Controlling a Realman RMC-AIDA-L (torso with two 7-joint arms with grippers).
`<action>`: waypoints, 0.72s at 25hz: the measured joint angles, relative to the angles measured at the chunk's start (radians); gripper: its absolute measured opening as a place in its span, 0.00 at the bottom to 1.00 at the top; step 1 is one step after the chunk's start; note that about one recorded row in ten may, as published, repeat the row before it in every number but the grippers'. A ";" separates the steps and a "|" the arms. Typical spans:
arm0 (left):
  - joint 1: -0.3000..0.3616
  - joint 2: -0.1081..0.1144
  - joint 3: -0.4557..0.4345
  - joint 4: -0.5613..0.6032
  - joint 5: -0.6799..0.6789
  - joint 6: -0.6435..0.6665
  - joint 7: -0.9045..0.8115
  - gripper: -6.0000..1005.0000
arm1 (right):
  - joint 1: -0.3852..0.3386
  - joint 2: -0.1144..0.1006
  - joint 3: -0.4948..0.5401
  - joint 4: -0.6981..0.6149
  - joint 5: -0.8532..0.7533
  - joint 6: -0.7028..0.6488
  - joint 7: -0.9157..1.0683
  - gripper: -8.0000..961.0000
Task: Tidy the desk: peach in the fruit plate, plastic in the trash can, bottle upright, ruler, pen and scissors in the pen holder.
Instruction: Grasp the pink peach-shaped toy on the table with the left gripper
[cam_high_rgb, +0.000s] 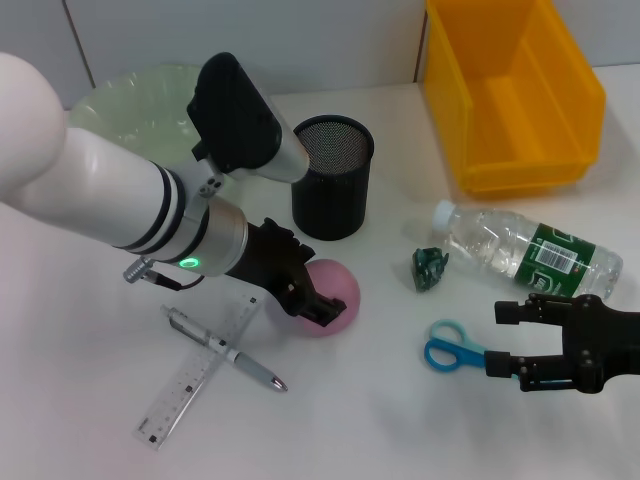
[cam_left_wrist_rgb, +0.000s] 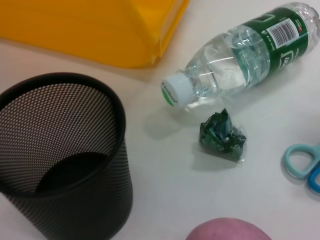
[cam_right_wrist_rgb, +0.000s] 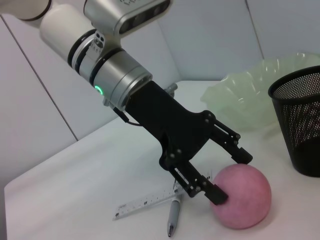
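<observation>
Left hand (cam_high_rgb: 318, 300) spread wide around the peach (cam_high_rgb: 335, 295) — one finger (cam_right_wrist_rgb: 210, 191) touching its near side, the other (cam_right_wrist_rgb: 235, 150) over its top, not clamped. Peach resting on the counter (cam_high_rgb: 90, 400), just in front of the pen holder (cam_high_rgb: 332, 178).

Counted left to right in the head view: one fruit plate (cam_high_rgb: 130, 110) at the far left, partly hidden behind the left arm; one ruler (cam_high_rgb: 195, 375) lying flat at the near left; one pen (cam_high_rgb: 225, 350) lying across the ruler, touching it; one peach; one pen holder, upright; one small crumpled green plastic scrap (cam_high_rgb: 430, 268) beside the bottle's cap; one bottle (cam_high_rgb: 525, 250) lying on its side, cap pointing toward the pen holder; one trash can (cam_high_rgb: 515, 95) at the far right, behind the bottle; one pair of scissors (cam_high_rgb: 455, 348) flat on the counter at the near right.

Right hand (cam_high_rgb: 505, 340) low over the counter at the near right, fingers apart, holding nothing — scissors' blue loops just beside its fingertips, blade end hidden under the hand. Bottle just behind the right hand.
</observation>
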 joint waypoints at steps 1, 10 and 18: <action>0.000 0.000 0.006 0.000 0.001 -0.004 0.000 0.79 | 0.000 0.000 0.000 0.000 0.000 0.000 0.000 0.87; -0.003 0.000 0.019 -0.008 -0.001 -0.017 0.012 0.79 | 0.000 0.000 0.000 0.000 0.000 0.001 0.000 0.87; -0.003 0.000 0.028 -0.010 -0.011 -0.015 0.005 0.75 | 0.001 0.000 0.000 0.000 0.000 0.001 0.000 0.87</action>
